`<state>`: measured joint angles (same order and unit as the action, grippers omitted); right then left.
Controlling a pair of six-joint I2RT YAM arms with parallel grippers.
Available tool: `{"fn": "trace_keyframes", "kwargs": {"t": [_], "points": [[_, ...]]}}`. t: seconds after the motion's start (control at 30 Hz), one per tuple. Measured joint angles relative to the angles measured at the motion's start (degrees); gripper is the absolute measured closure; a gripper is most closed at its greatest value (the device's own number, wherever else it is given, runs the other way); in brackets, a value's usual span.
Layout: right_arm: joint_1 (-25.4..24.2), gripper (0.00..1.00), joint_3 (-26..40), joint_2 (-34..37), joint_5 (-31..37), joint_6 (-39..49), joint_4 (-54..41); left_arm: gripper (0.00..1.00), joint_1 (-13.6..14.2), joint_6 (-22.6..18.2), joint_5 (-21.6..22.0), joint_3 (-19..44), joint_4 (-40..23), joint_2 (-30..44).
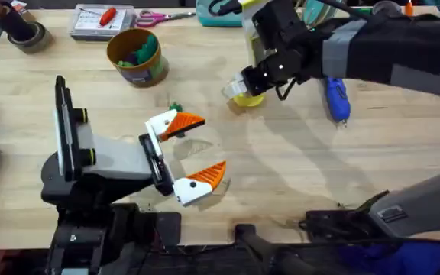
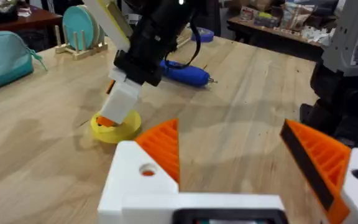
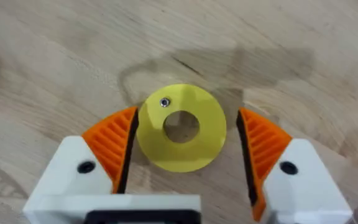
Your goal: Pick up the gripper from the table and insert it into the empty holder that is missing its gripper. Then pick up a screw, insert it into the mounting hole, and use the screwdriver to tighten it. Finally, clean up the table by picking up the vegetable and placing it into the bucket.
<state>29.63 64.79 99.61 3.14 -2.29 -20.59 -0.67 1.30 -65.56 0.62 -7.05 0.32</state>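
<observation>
Right gripper (image 3: 185,158) hanging low over the flat yellow plastic ring (image 3: 181,126), white fingers with orange ribbed pads (image 3: 112,146) spread wide on either side, not touching it. Tiny silver screw (image 3: 165,102) sitting on the ring's top face, beside the centre hole.

Left gripper (image 1: 186,149) resting mid-table, also spread apart, grasping nothing. Both of its white mounts already wearing an orange wedge tip (image 1: 187,121).

Bright blue chunky powered screwdriver (image 1: 336,98) lying flat on the pale wooden table (image 1: 296,168), just beyond the right arm. Small dark-green toy vegetable (image 1: 175,107) on the wood near the left gripper's far finger. Round mustard-yellow tub (image 1: 136,56) further back, colourful bits inside.
</observation>
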Motion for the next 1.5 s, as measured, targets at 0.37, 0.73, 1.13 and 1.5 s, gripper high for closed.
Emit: {"fn": "trace_keyframes", "kwargs": {"t": [0.37, 0.73, 1.13, 1.5], "points": [[1.7, 0.124, 0.1, 0.5, 0.0, 0.0, 1.3, 0.016, 0.0, 0.0, 0.0, 0.0, 0.0, 0.0], [1.9, 0.213, 0.1, 2.3, 0.0, 0.0, 2.0, 0.016, 0.0, 0.0, 0.0, 0.0, 0.0, 0.0], [1.9, 0.298, 0.1, 2.3, 0.0, 0.0, 2.2, 0.016, 0.0, 0.0, 0.0, 0.0, 0.0, 0.0], [1.9, 0.292, 4.1, 3.3, 0.0, 0.0, -2.1, 0.016, 0.0, 0.0, 0.0, 0.0, 0.0, 0.0]]}}
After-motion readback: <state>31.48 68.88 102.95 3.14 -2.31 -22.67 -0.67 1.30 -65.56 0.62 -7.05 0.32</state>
